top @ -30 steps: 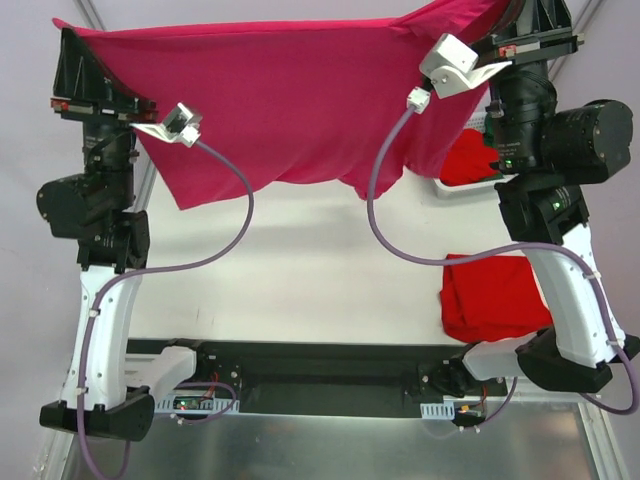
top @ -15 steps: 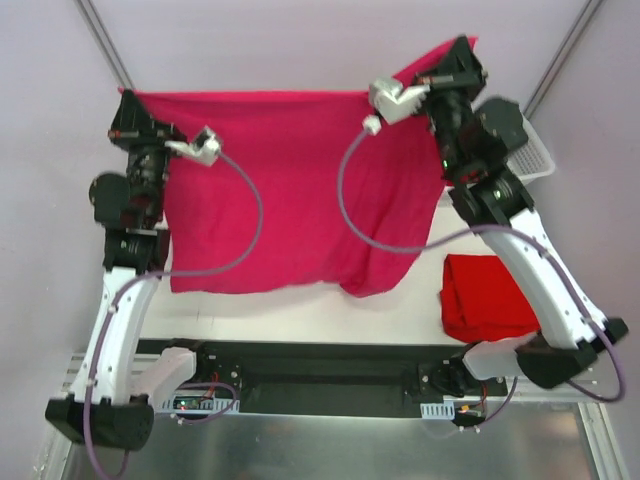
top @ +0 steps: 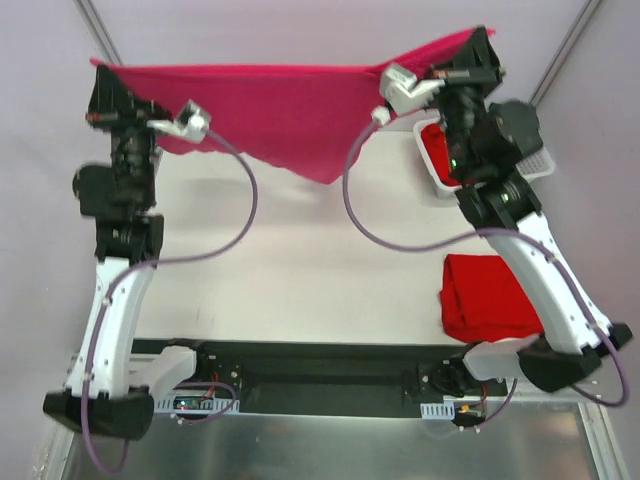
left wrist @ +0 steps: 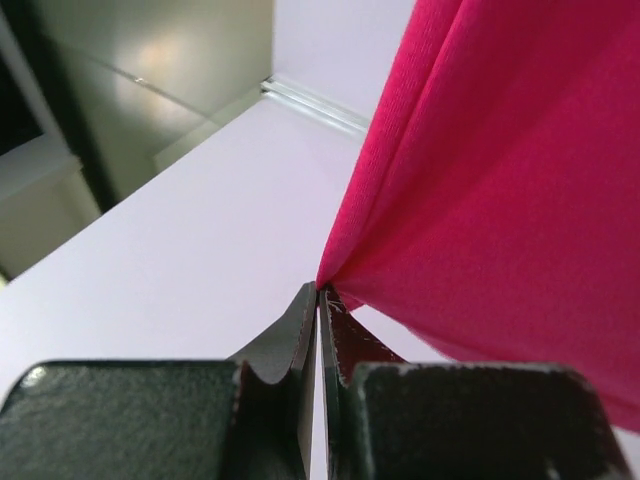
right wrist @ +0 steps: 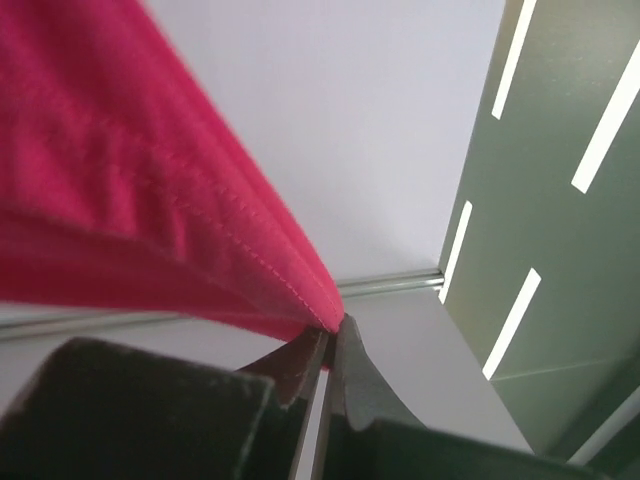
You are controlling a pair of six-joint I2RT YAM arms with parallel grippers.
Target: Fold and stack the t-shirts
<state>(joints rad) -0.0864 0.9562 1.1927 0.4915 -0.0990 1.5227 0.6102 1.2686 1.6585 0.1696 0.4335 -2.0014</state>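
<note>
**Pink tee strung up between both arms**

So the magenta-pink t-shirt (top: 290, 105) is completely off the table (top: 300, 260), stretched out like a banner along the far edge. The left gripper (top: 100, 72) has one end of it over the far left corner. The right gripper (top: 482, 42) has the other end over toward the far right corner, a touch higher in the overhead view.

The top edge runs pretty taut between them. The rest droops underneath into a point, roughly mid-table on the far side. Can't tell if that tip brushes the surface.

The wrist cams are clear on the grip. The left jaws are pressed tight together with a bunched bit of pink fabric caught right at the tips. The right jaws are clamped the same way on a stitched hem.

Other stuff: a folded red t-shirt (top: 490, 297) lies flat near the table's near right corner, just beside the right arm. A white basket (top: 540, 160) sits at the far right edge with a red shirt (top: 437, 150) in it, partly hidden behind that arm.
</note>
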